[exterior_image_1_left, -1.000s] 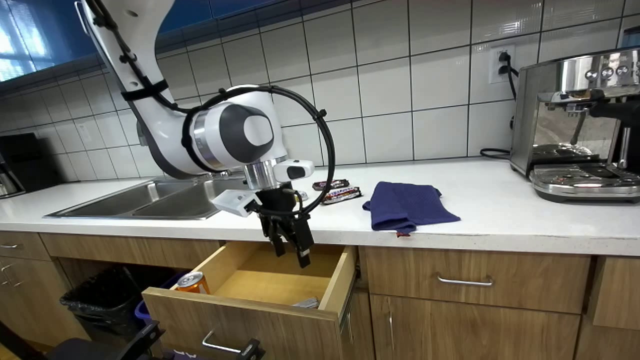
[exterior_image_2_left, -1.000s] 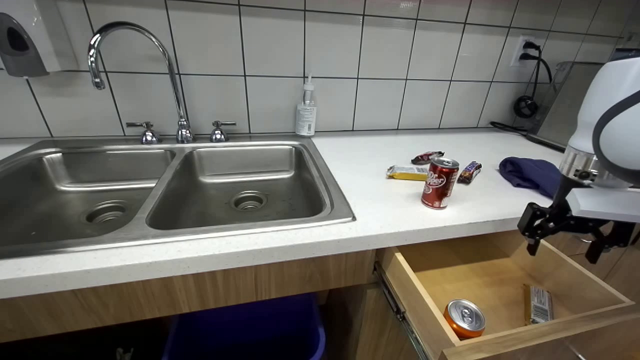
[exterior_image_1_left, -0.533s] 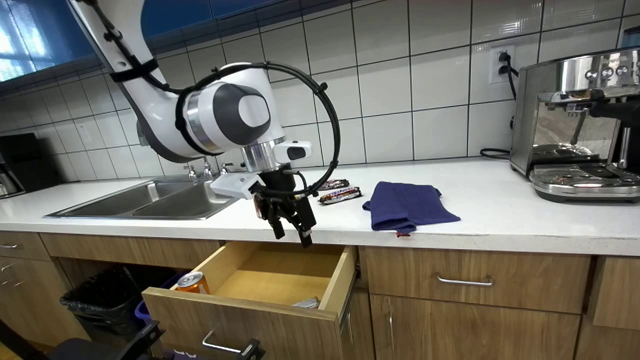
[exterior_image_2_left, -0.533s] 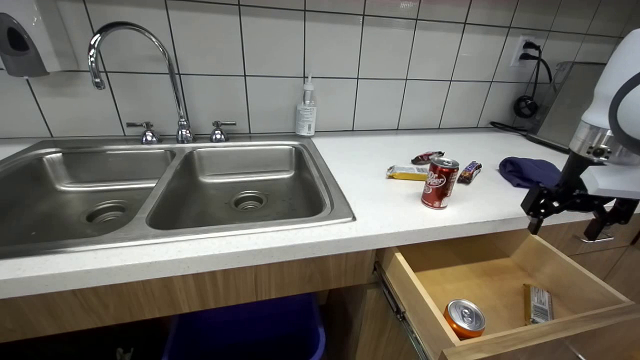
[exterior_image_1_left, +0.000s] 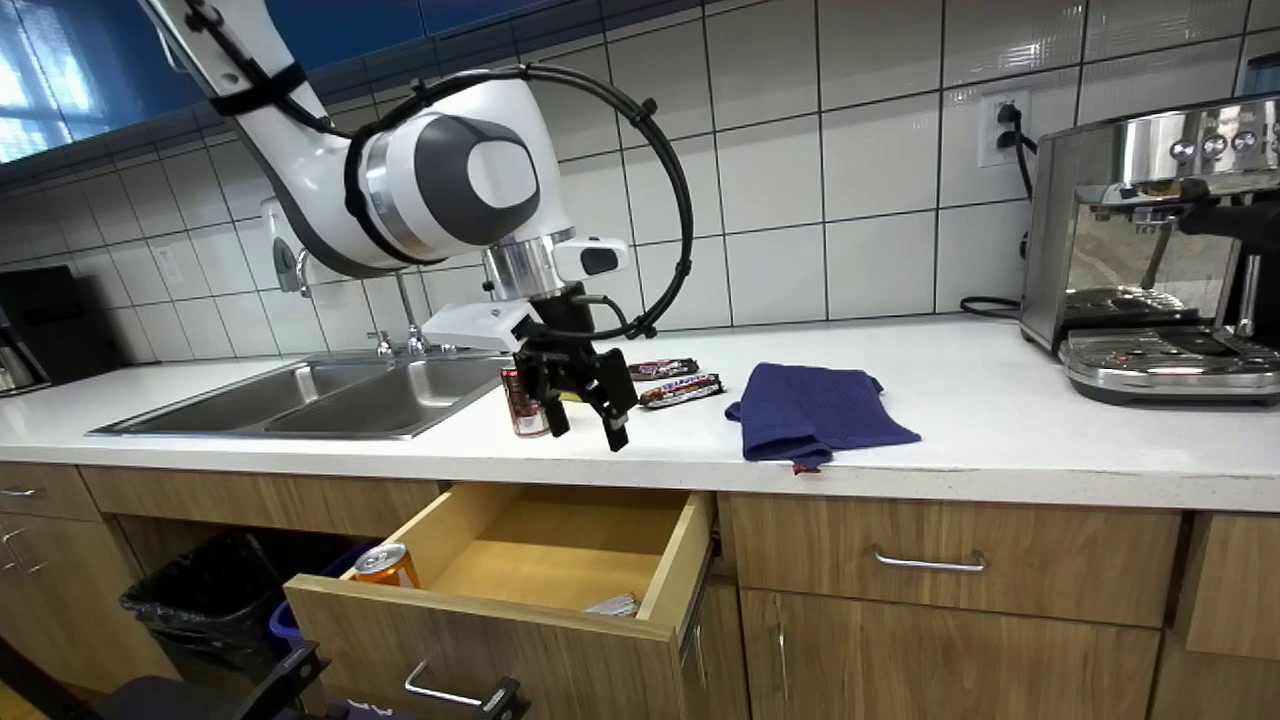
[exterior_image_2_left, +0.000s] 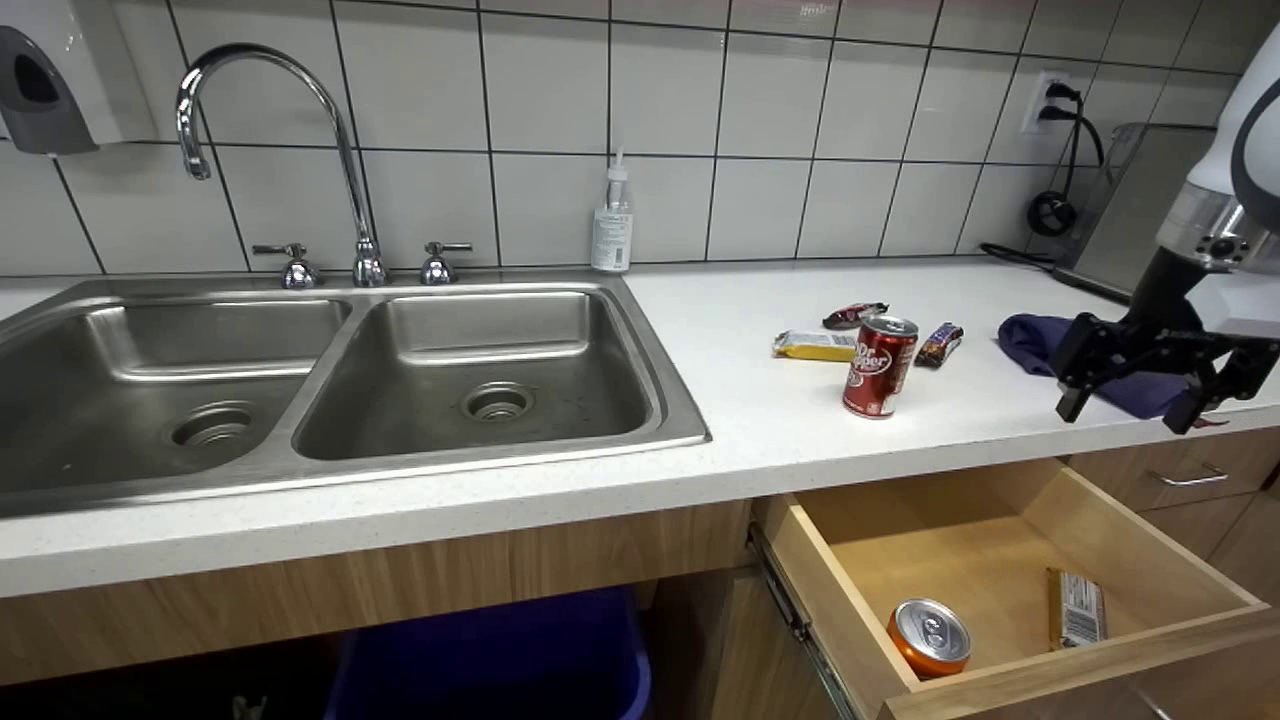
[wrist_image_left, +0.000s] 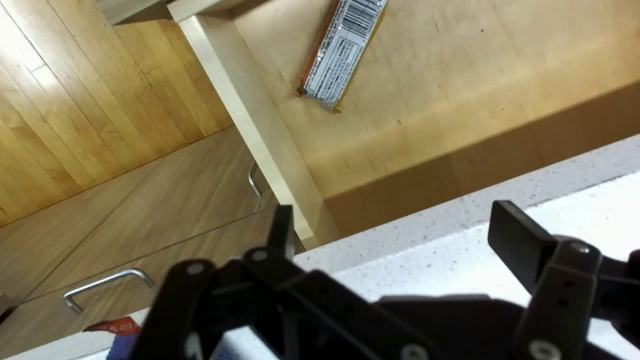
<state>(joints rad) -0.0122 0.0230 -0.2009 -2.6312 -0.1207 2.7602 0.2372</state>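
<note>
The white bench (exterior_image_2_left: 750, 425) is carrying an upright red can (exterior_image_2_left: 878, 370), a yellow-wrapped bar (exterior_image_2_left: 812, 347), two dark-wrapped bars (exterior_image_1_left: 681, 390), a blue cloth (exterior_image_1_left: 815, 412) and an espresso machine (exterior_image_1_left: 1150, 250). Below, the open drawer (exterior_image_2_left: 985, 560) is holding an orange can (exterior_image_2_left: 930, 638) and a silver-backed bar (wrist_image_left: 344, 54).

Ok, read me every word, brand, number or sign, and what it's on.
"Dr Pepper": on the dark red cylindrical metal can.
Too small or blurred to read:
label on the clear plastic pump bottle
print on the silver and orange wrapped bar in the wooden drawer
lettering on two slim dark wrapped bars
print on the yellow and silver wrapped bar
marks on the small red scrap
</note>
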